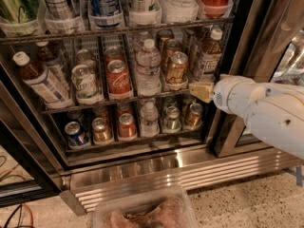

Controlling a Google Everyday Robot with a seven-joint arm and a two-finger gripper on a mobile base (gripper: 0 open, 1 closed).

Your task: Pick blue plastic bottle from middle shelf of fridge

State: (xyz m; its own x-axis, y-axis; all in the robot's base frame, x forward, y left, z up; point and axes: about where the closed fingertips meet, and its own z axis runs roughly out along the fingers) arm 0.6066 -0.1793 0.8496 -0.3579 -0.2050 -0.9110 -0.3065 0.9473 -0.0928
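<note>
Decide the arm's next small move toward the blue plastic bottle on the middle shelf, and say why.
Probably raise the gripper a little, then ease it in. It sits at the right end of the front rail of the middle shelf, just below the blue plastic bottle and apart from it. At this height it would likely meet the rail, not the bottle.

near, mostly level at fridge (180, 172); jaws right
</note>
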